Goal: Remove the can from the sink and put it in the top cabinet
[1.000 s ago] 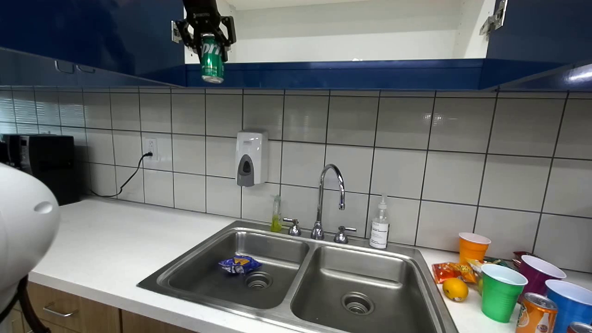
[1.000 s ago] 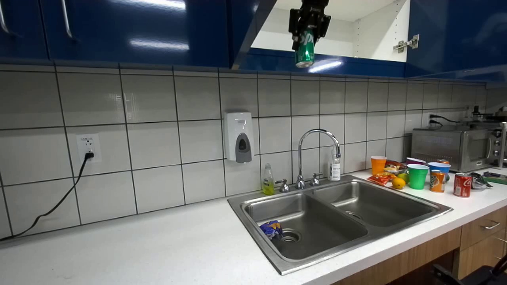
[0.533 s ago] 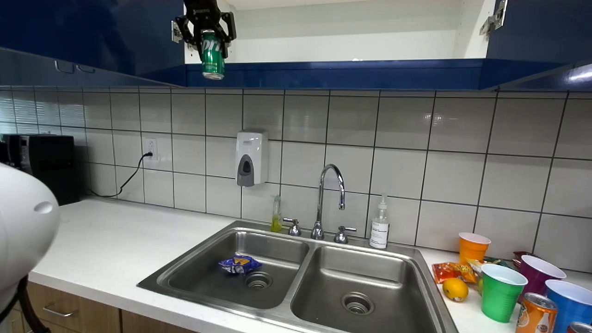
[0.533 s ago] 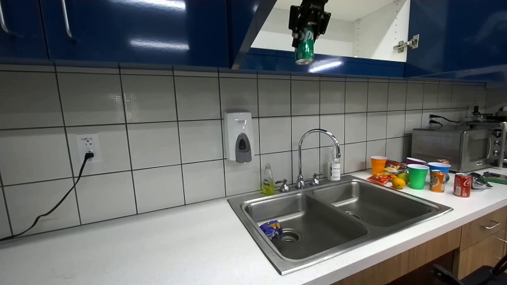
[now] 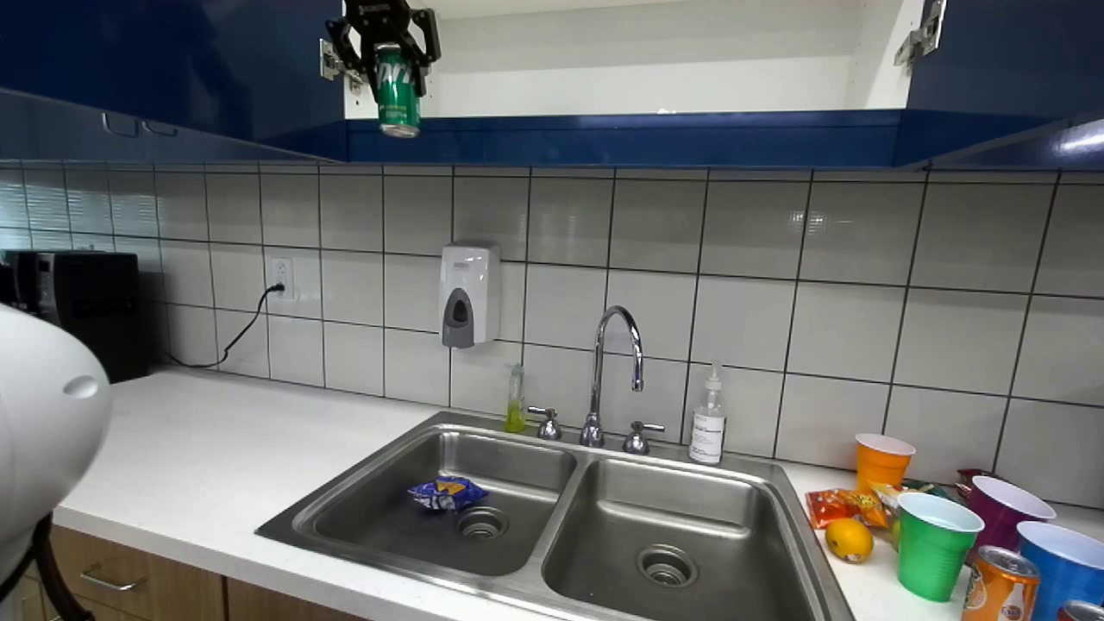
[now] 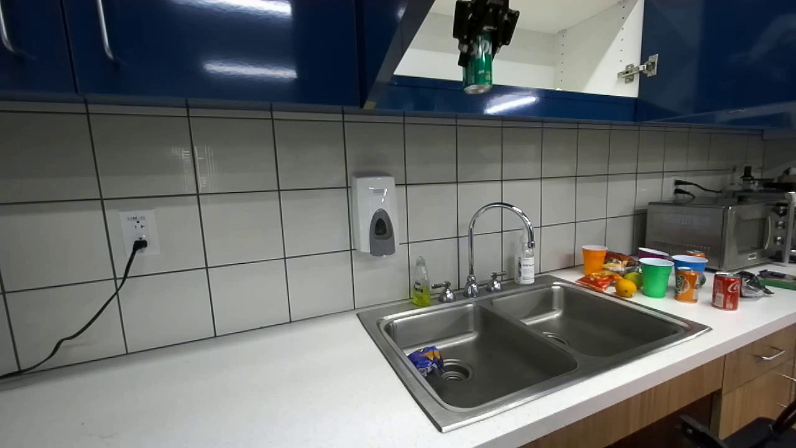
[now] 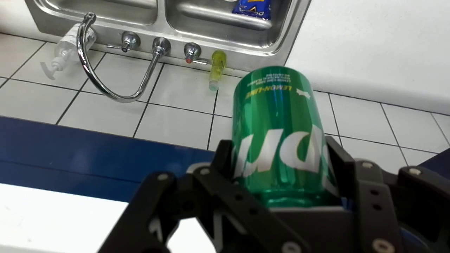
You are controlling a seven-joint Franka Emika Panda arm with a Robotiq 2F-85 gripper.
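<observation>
My gripper is shut on the green can, with a finger on each side of it. The can hangs nearly upright below the hand, its bottom end downward. In the wrist view the can fills the space between the fingers. Behind it in both exterior views is the top cabinet, its doors apart and its white inside showing. The can's lower end overlaps the cabinet's blue bottom rail in the picture. Well below lies the double-basin sink, holding a blue-purple packet.
Blue cabinet doors stand out on both sides of the opening, one close to my gripper. Below are the gooseneck faucet, a wall soap dispenser and bottles. Cups, cans and snacks crowd the counter beside the sink.
My gripper has risen a little with the can still in its grip, so the can's bottom sits higher against the blue rail. The sink and counter look the same.
</observation>
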